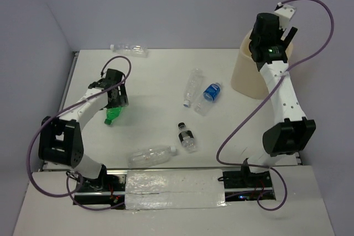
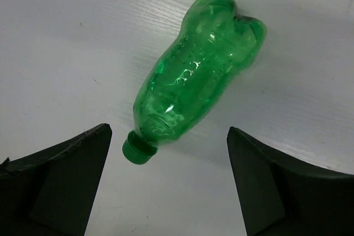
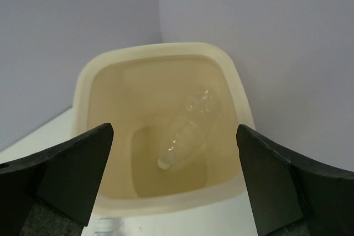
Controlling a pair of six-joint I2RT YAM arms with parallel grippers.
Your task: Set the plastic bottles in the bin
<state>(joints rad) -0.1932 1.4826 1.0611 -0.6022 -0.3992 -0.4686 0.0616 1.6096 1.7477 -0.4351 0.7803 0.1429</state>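
Note:
A green bottle point(image 2: 193, 75) lies on the table, cap toward me, just ahead of my open left gripper point(image 2: 168, 186); it also shows in the top view point(image 1: 113, 115) under the left gripper point(image 1: 117, 99). My right gripper point(image 3: 171, 181) is open and empty above the cream bin point(image 3: 88, 81), which holds one clear bottle point(image 3: 191, 122). In the top view the right gripper point(image 1: 271, 40) hangs over the bin point(image 1: 246, 75). On the table lie a clear bottle point(image 1: 192, 85), a blue-labelled bottle point(image 1: 209, 96), a short dark-capped bottle point(image 1: 187, 136), a clear bottle point(image 1: 150, 155) and a far clear bottle point(image 1: 128, 49).
Purple cables point(image 1: 315, 42) loop from both arms over the table. A taped strip point(image 1: 174, 189) runs along the near edge between the arm bases. Grey walls close the back and sides.

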